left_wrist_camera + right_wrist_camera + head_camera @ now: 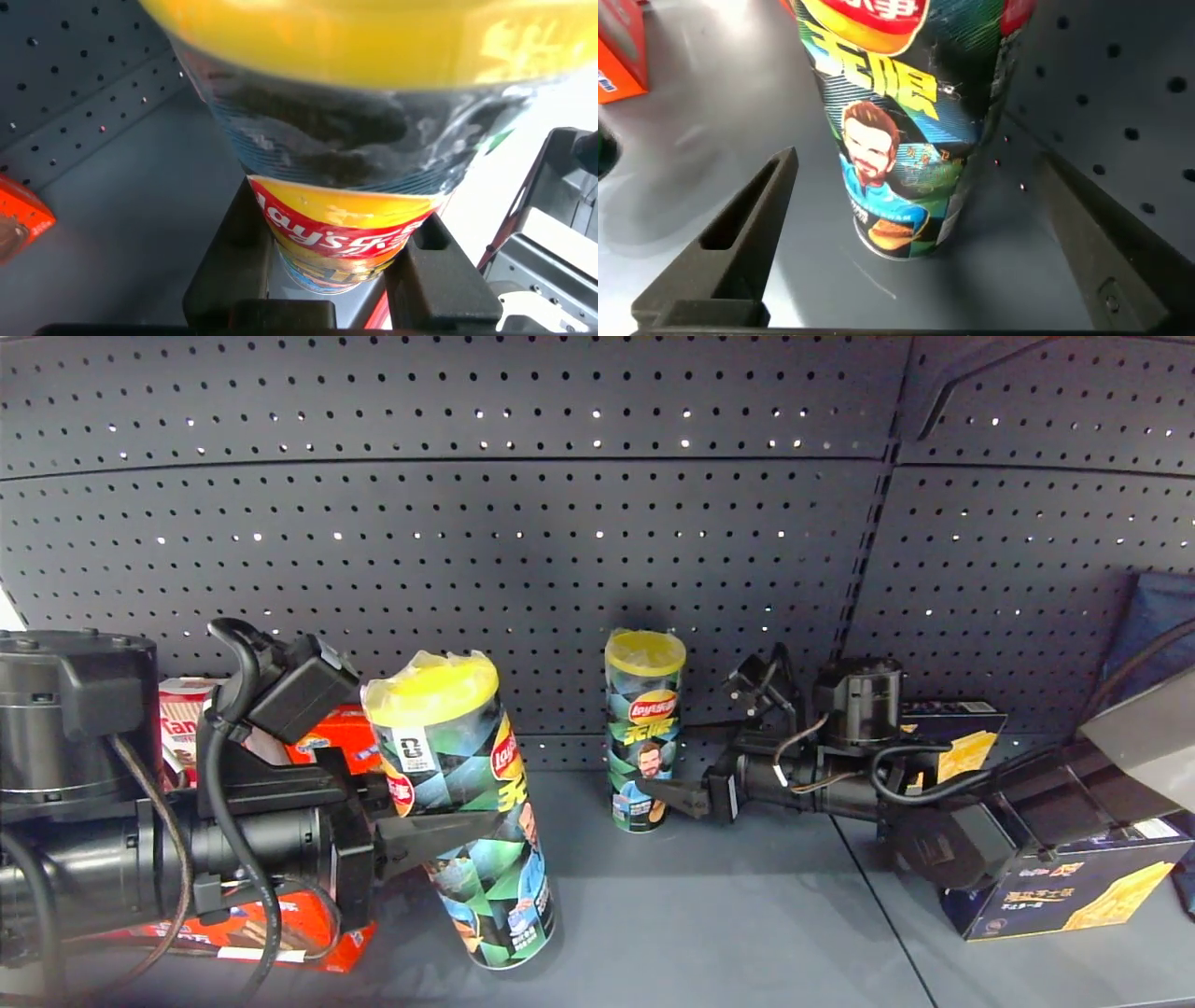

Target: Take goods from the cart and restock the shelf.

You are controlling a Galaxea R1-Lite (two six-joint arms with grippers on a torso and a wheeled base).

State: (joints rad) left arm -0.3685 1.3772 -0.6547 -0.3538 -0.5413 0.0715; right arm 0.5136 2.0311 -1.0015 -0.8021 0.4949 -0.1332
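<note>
The left gripper [453,826] is closed on the tilted chip canister [448,737], with its fingers [234,280] clamping the tube at mid-body, below the yellow lid. A grip at that height leaves the base free for set-down. The canister leans with its lid toward the robot's left and its base low over the shelf deck [747,915], near the orange wafer box [341,733]. Whether the base touches the deck cannot be confirmed. On this evidence the left arm is judged to be at the placing step. The tube needs to be brought vertical before release, otherwise it is likely to tip or roll. The upright chip canister [642,737] stands on the deck close to the pegboard back panel [560,551], well apart from the tilted one. The right gripper [665,795] sits low at its base with the jaws wide, one finger [738,252] on each side of the tube and no contact visible. This posture suits a canister about to be grasped, since open fingers can close on it. A dark blue box [1064,887] lies on the deck at the robot's right, beneath the right arm.
</note>
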